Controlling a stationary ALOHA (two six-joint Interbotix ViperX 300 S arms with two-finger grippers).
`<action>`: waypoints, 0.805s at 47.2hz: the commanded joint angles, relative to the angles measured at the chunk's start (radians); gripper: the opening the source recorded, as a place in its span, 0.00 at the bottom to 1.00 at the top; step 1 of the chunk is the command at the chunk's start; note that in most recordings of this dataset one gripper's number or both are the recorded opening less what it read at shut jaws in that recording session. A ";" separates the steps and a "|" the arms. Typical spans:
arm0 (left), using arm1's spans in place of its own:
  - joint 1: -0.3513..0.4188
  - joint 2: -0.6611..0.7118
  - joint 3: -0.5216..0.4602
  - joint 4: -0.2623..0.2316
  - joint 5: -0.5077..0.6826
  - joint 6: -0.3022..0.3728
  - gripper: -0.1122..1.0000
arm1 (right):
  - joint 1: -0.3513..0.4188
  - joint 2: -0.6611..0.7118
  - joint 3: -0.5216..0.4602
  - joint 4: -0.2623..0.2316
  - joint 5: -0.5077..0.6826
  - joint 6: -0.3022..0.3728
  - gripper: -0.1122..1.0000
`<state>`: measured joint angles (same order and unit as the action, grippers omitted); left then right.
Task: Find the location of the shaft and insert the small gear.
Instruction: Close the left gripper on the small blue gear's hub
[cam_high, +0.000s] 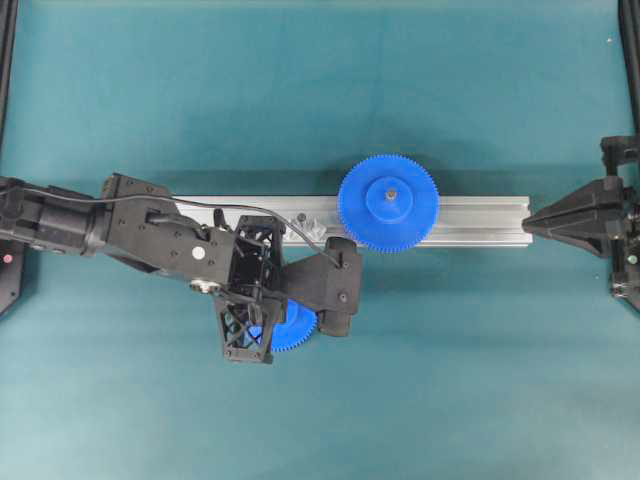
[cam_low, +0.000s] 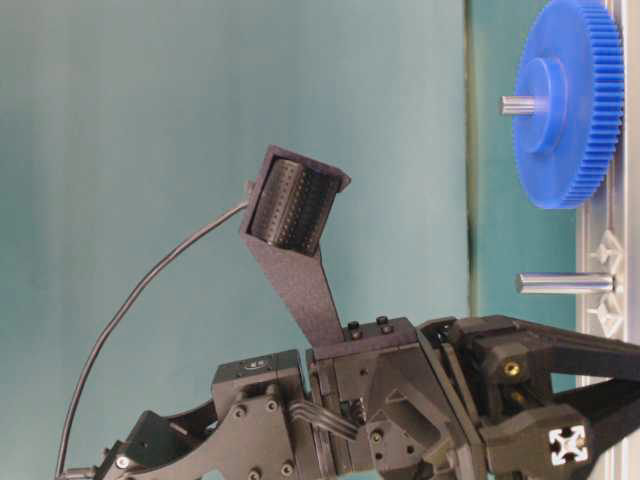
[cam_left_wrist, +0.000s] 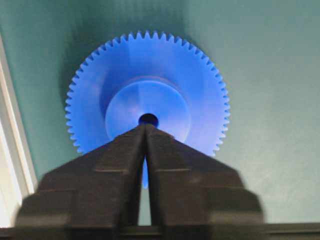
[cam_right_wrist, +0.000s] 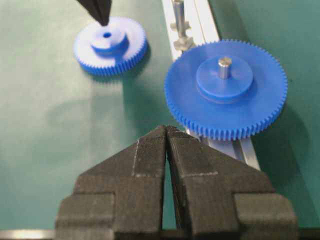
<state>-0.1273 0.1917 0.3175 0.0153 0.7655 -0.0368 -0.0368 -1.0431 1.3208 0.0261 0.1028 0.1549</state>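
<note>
The small gear (cam_high: 293, 328) lay flat on the green table (cam_high: 450, 380), just in front of the long metal rail (cam_high: 480, 220) and well apart from the shaft (cam_right_wrist: 178, 15), which stood upright on the rail as a bare silvery pin. Seen from the right wrist, that pin rose just beyond the large gear (cam_right_wrist: 226, 89), which sat on the rail with its own grey pin through the hub. In the overhead view the shaft showed in the gap beside the left arm. The left claw (cam_left_wrist: 145, 128) hung directly over the small gear's hub, its tips pointing down next to the dark centre hole; the fingers (cam_left_wrist: 112, 165) stood almost together, with only a thin slit between them, and nothing was gripped between them. From the right wrist view its black tips (cam_right_wrist: 100, 12) showed just above the gear's hub, and whether they touched it could not be told. The right claw (cam_right_wrist: 166, 131) sat far off at the end of the rail, its fingers pressed together and holding nothing, pointing toward the large gear.
</note>
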 joint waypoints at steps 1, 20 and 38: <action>-0.003 -0.012 -0.015 0.003 -0.006 -0.003 0.29 | -0.002 0.011 -0.008 0.000 -0.005 0.017 0.15; -0.002 0.008 -0.017 0.003 -0.041 -0.038 0.94 | -0.002 0.011 -0.008 0.000 -0.006 0.017 0.15; 0.002 0.025 -0.017 0.002 -0.041 -0.037 0.94 | -0.003 0.009 -0.008 0.000 -0.005 0.017 0.15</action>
<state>-0.1273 0.2332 0.3191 0.0153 0.7271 -0.0752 -0.0368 -1.0431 1.3238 0.0261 0.1028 0.1641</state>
